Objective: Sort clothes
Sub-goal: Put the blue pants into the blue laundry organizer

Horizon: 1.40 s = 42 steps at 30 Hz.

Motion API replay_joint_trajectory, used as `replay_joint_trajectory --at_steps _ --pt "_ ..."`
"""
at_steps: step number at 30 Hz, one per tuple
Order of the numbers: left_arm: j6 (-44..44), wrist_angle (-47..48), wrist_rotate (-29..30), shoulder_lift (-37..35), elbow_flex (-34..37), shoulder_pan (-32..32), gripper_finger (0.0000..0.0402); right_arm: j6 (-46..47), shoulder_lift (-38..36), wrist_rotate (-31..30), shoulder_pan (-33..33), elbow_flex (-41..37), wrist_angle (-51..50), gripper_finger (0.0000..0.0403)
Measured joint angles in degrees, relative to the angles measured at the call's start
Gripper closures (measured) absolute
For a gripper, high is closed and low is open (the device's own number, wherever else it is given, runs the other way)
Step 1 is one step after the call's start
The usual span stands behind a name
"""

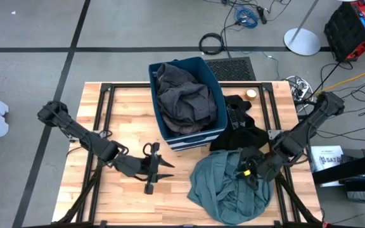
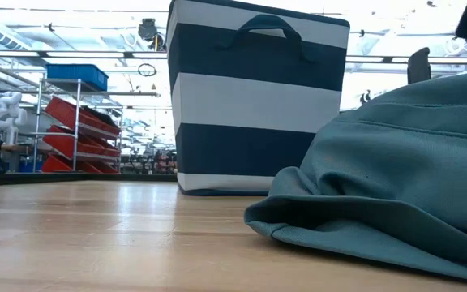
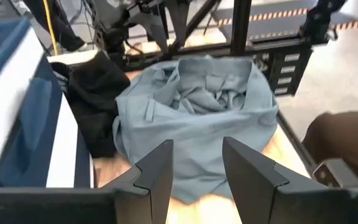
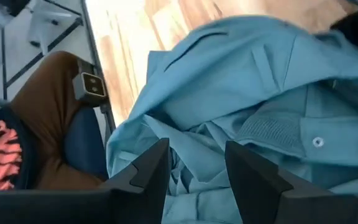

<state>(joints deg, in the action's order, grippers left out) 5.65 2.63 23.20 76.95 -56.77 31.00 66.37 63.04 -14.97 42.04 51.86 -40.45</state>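
Observation:
A grey-green garment (image 1: 224, 187) lies bunched on the table's near right part. It also shows in the low view (image 2: 396, 186), the left wrist view (image 3: 197, 106) and the right wrist view (image 4: 260, 74). A black garment (image 1: 236, 126) lies on the table beside the bin's right side. A dark grey garment (image 1: 182, 95) fills the navy-and-white bin (image 1: 154, 69). My right gripper (image 1: 247, 172) is open just over the grey-green garment's right part (image 4: 194, 149). My left gripper (image 1: 163, 170) is open and empty, high over the bare table left of that garment and pointing at it (image 3: 197, 149). No pink, blue or red pieces are on the table.
The striped bin (image 2: 250, 97) stands at the table's far middle. A small pale round object (image 1: 251, 93) lies far right of it. Bare wood (image 1: 125, 114) lies left of the bin. Black frame rails (image 1: 103, 126) run along the table's sides. Brown fabric (image 4: 48, 99) shows beyond the table's edge.

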Motion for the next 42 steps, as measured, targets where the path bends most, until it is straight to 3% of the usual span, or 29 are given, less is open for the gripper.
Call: replay_joint_trajectory --at_steps 6,14,22,29,42 --pt "-0.11 1.33 0.09 2.42 0.00 -0.06 0.0254 3.39 5.34 0.32 1.24 0.00 0.48 0.0259" --pt "0.66 -2.13 0.09 5.41 0.02 -0.17 0.0254 -1.68 12.93 6.10 1.41 1.34 -1.46 0.0259" --pt "0.49 -9.37 0.01 5.64 0.02 -0.19 0.0254 -16.72 22.47 1.42 2.08 12.98 -17.27 0.0259" --pt "-3.77 -11.03 0.01 5.44 -1.51 -1.21 0.0254 -17.64 25.25 -1.69 1.92 23.92 -26.98 0.0259" --pt "-0.09 -5.17 -0.61 5.44 -1.51 -0.52 0.0254 -11.29 30.74 0.09 3.12 16.48 -26.85 0.0259"
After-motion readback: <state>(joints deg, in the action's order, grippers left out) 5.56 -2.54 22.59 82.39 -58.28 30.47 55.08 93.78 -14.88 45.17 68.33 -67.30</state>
